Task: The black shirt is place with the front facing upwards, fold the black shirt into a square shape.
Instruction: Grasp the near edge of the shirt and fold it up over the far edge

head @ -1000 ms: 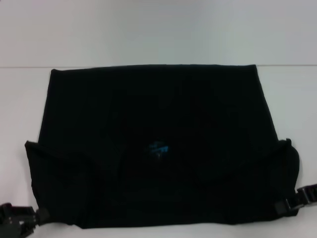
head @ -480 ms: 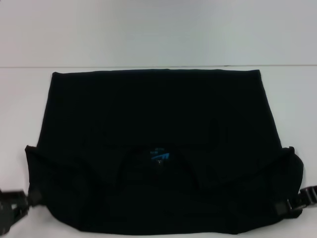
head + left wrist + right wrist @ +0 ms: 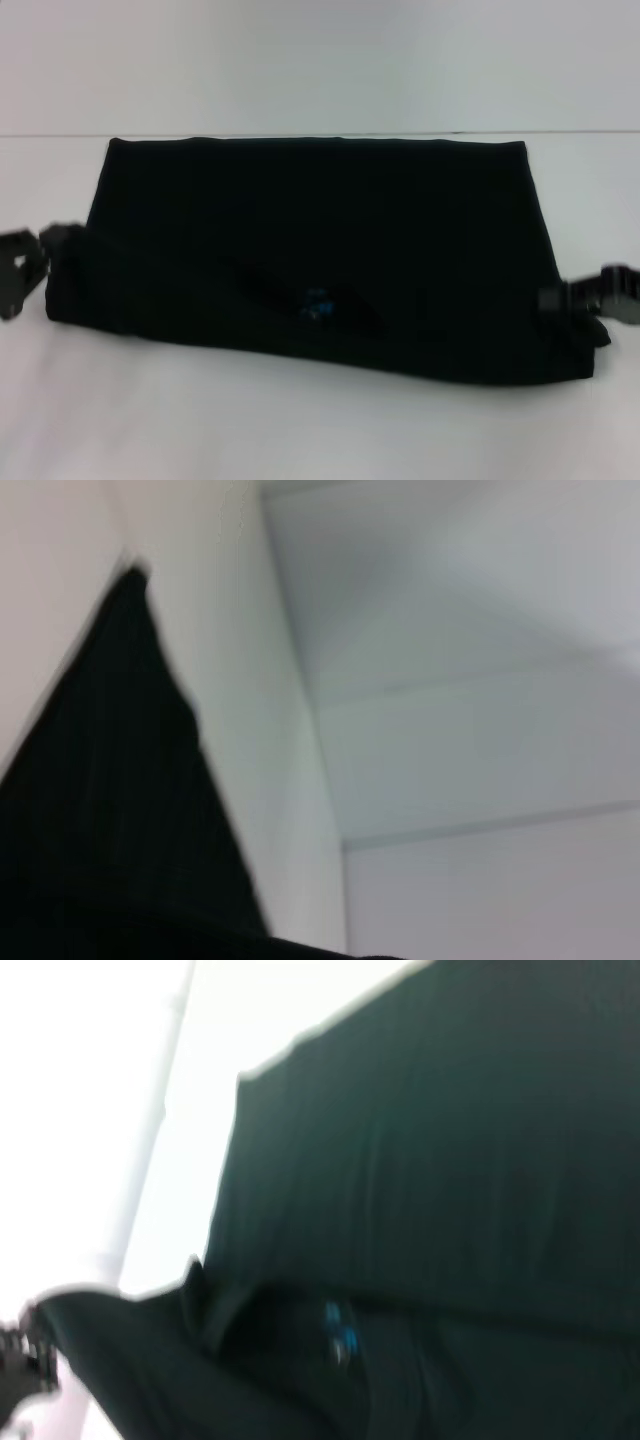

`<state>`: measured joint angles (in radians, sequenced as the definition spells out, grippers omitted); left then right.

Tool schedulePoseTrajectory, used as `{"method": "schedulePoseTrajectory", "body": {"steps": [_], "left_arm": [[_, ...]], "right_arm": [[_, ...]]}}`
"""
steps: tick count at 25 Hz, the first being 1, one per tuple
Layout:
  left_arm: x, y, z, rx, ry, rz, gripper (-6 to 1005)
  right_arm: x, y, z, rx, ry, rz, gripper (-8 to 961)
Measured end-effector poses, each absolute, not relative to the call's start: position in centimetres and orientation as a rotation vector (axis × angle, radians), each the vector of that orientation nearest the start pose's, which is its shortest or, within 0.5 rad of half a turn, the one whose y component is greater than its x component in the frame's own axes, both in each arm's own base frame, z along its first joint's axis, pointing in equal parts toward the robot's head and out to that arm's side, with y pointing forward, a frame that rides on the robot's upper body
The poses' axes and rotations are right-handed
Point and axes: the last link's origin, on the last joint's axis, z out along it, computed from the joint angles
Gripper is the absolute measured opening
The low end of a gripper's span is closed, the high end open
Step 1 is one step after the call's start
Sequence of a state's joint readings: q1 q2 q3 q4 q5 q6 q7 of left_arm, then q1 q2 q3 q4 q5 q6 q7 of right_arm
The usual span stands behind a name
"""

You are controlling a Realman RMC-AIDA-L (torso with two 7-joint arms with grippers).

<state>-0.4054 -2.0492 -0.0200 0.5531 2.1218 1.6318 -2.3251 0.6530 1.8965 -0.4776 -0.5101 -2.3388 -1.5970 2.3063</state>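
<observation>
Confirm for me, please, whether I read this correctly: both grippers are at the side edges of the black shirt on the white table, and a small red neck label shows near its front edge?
Nearly. The label is blue, not red, as the head view shows. The rest holds: the left gripper and right gripper are at the side edges of the black shirt on the white table.

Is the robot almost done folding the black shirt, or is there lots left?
Partly done. The black shirt lies on the white table as a wide strip, so the neck end with its blue label seems to be going over toward the far edge. In hand: the left tool and right tool are at its two ends. Left: it is wide, not square, so the sides probably need folding in.
</observation>
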Motion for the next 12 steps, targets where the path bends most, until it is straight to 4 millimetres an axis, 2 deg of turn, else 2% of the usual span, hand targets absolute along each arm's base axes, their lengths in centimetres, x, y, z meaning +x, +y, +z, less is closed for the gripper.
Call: {"method": "schedulePoseTrajectory", "body": {"steps": [7,12], "left_arm": [[-34.2,33.0,5.8,1.803,2.35,1.82,74],[-33.7,35.2,5.5,1.809,2.362,1.967,74]], "right_arm": [[30.0,37.5,4.3,-2.04,1.919,0.813,71],[30.0,38.9,2.9,-1.879,1.886,0.922,72]]}}
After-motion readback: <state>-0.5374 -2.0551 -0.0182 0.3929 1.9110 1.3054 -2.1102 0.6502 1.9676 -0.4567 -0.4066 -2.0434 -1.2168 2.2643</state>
